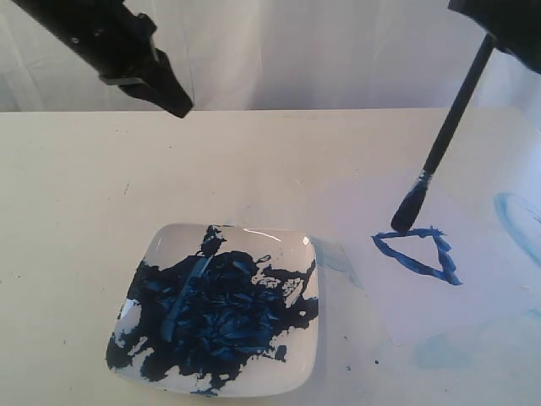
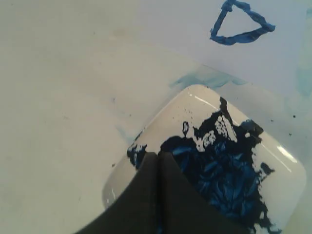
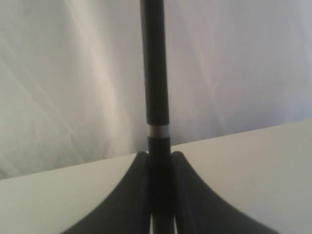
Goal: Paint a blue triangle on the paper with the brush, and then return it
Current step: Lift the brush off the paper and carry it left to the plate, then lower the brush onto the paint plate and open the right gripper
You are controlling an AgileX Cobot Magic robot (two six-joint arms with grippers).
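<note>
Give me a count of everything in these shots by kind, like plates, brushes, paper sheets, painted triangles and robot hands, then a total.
Plate: 1
Brush: 1
Paper sheet: 1
Blue triangle: 1
Robot hands: 2, left hand and right hand
Total: 6

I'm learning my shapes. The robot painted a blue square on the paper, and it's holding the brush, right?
No, it's a triangle, not a square; the exterior view shows it on the paper. The right gripper does hold the brush.
</note>
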